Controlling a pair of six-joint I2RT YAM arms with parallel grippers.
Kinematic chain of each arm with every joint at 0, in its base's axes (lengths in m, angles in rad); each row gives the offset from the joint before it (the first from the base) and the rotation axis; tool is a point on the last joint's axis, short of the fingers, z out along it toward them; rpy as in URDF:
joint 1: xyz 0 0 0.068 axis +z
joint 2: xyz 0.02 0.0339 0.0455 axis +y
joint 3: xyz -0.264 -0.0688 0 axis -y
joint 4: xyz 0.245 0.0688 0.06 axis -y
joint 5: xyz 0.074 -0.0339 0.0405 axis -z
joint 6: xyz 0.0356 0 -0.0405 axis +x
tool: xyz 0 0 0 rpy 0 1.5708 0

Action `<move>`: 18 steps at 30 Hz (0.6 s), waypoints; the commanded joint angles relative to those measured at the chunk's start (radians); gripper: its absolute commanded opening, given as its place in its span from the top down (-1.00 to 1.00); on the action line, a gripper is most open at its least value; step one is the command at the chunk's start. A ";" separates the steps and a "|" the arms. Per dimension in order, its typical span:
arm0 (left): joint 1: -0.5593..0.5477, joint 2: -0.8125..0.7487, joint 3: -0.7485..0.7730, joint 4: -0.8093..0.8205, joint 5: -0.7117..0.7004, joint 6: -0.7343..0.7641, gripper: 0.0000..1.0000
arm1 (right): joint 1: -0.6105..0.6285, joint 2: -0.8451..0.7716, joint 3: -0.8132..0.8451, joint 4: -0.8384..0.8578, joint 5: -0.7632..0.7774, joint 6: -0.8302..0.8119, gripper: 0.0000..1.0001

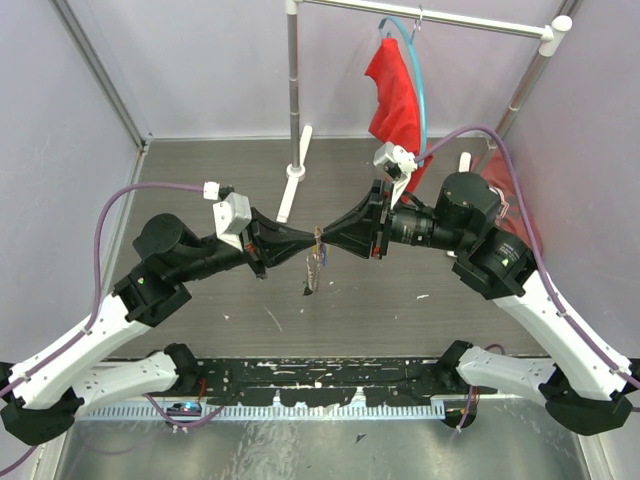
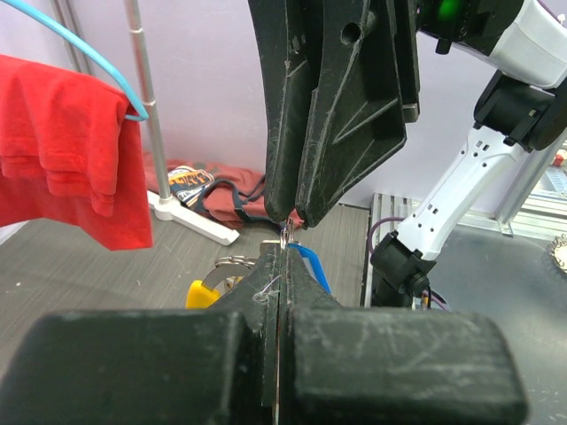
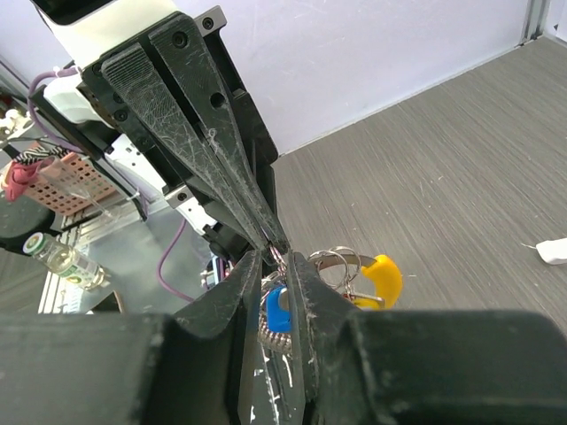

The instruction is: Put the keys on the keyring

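My two grippers meet tip to tip above the middle of the table. The left gripper [image 1: 308,243] [image 2: 282,255] is shut on a thin metal wire, the keyring [image 2: 285,235], which sticks out of its tips. The right gripper [image 1: 332,242] [image 3: 277,258] is part open around the wire, and a blue-headed key [image 3: 277,310] [image 2: 312,263] hangs just below its fingers right at the left gripper's tips. A yellow-headed key [image 3: 384,276] [image 2: 201,293] and small split rings [image 3: 340,260] hang beside the jaws. The bunch dangles below the tips in the top view [image 1: 313,272]. The rest of the keyring shows below the jaws.
A white clothes rack [image 1: 293,90] stands at the back, with a red cloth [image 1: 397,92] on a light-blue hanger hoop [image 1: 419,70]. The rack's white foot [image 1: 292,185] lies just behind the left arm. More cloth [image 2: 217,197] lies on the floor by the rack.
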 commanded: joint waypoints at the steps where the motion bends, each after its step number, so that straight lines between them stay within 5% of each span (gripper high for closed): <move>1: 0.000 -0.010 0.033 0.067 0.005 -0.002 1.00 | 0.001 0.001 0.015 0.016 -0.030 -0.006 0.52; 18: 0.000 -0.014 0.031 0.062 0.002 0.002 1.00 | -0.001 0.002 0.017 -0.014 -0.014 -0.021 0.89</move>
